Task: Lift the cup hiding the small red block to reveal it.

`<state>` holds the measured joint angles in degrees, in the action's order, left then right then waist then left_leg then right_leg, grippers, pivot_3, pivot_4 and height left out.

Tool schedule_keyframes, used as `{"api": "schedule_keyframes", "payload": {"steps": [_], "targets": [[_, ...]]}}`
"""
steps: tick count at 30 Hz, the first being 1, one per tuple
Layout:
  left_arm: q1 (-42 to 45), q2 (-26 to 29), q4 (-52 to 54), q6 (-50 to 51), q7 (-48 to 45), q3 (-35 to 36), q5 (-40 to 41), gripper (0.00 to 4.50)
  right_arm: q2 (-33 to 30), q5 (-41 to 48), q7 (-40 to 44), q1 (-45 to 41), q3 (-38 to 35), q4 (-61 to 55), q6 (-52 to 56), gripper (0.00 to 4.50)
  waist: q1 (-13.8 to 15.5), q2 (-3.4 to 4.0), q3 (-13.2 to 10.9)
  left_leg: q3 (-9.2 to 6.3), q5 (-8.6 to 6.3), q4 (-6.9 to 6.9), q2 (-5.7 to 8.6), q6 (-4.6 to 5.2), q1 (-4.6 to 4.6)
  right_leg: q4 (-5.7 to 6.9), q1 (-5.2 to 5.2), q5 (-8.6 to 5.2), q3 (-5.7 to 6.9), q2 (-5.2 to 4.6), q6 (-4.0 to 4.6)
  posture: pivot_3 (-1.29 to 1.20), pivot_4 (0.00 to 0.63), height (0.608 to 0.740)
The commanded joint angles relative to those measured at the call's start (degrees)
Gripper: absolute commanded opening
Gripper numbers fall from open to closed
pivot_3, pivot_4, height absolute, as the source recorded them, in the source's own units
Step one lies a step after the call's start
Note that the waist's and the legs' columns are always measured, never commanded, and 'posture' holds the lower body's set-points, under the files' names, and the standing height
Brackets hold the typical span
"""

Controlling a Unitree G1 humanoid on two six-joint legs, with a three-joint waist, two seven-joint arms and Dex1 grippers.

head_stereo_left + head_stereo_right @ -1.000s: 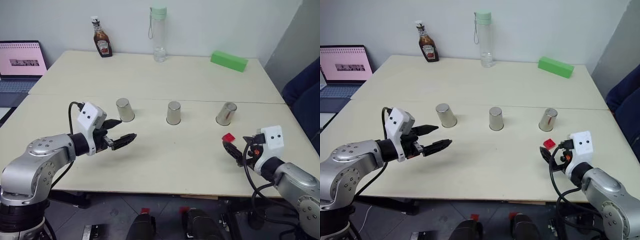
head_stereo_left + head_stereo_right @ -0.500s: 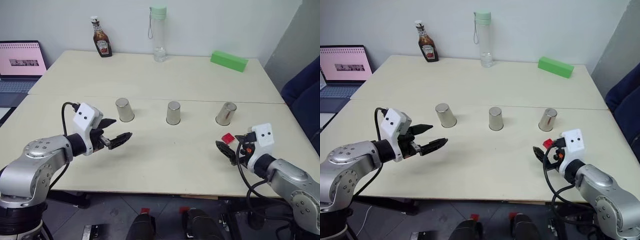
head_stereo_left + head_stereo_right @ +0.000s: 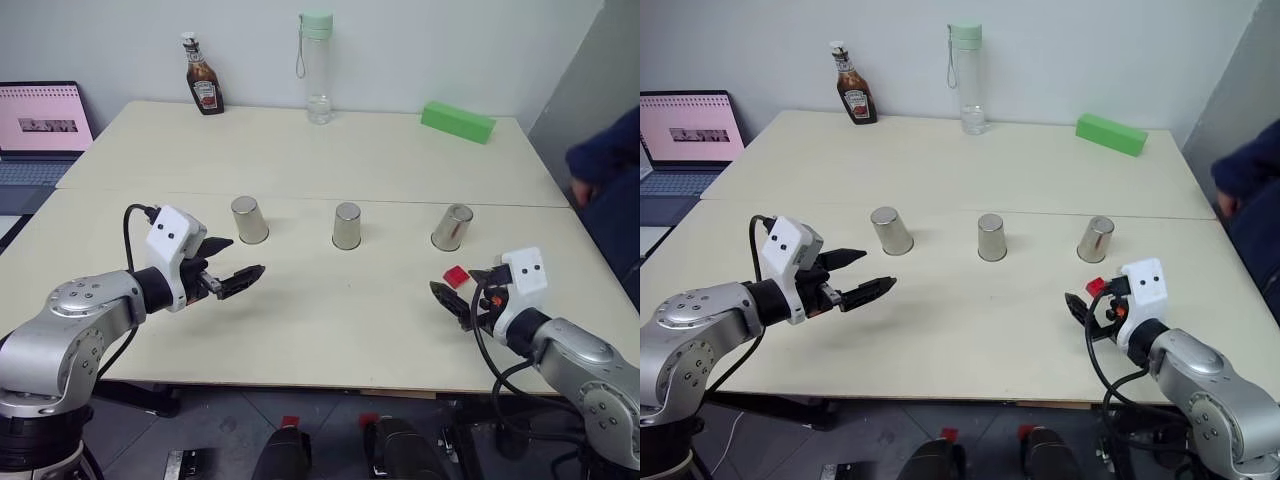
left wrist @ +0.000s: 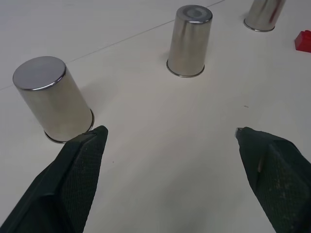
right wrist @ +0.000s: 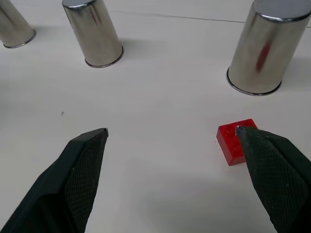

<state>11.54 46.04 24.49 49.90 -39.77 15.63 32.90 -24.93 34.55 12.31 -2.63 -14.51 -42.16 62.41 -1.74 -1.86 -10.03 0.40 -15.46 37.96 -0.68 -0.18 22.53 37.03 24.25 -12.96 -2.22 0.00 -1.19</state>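
Observation:
Three shiny silver cups stand upside down in a row across the table: left [image 3: 249, 219], middle [image 3: 347, 226] and right [image 3: 452, 228]. The small red block [image 3: 456, 276] lies uncovered on the table just in front of the right cup [image 5: 260, 48], which mirrors a red streak. My right gripper [image 5: 171, 130] is open and low over the table, and the block [image 5: 233, 142] lies beside one finger, untouched. My left gripper [image 3: 245, 256] is open in front of the left cup [image 4: 52, 99] and holds nothing.
At the table's back stand a ketchup bottle [image 3: 204, 88], a tall clear bottle [image 3: 317, 68] and a long green block [image 3: 458, 121]. A laptop [image 3: 40, 125] sits far left. A person's dark blue sleeve [image 3: 605, 158] reaches in at the right edge.
Both grippers stay open and about where they were. At the right edge a person's arm in a dark blue sleeve has come up into view.

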Motion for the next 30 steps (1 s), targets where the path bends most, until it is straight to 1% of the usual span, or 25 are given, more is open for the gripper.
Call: {"api": "schedule_keyframes", "payload": {"steps": [1,30], "targets": [[0.9,1.0,0.3,-1.2,-0.8,0.9,0.5,4.50,-0.2,-0.4,-0.2,0.5,-0.9,-0.8,-1.8,4.47,0.0,0.00,0.0,0.00,0.00,0.00,0.00,0.00,0.00,0.00,0.00,0.00,0.00,0.00,0.00,0.00,0.150,0.740],[1.5,0.7,-1.2,-2.1,-2.4,-0.2,0.1,4.50,-0.6,-0.6,-0.4,0.3,-0.9,-0.1,-3.0,4.47,0.0,0.00,0.0,0.01,0.00,0.01,0.00,0.00,-0.01,0.02,0.00,0.00,-0.01,0.00,-0.01,0.00,0.150,0.740]]}}
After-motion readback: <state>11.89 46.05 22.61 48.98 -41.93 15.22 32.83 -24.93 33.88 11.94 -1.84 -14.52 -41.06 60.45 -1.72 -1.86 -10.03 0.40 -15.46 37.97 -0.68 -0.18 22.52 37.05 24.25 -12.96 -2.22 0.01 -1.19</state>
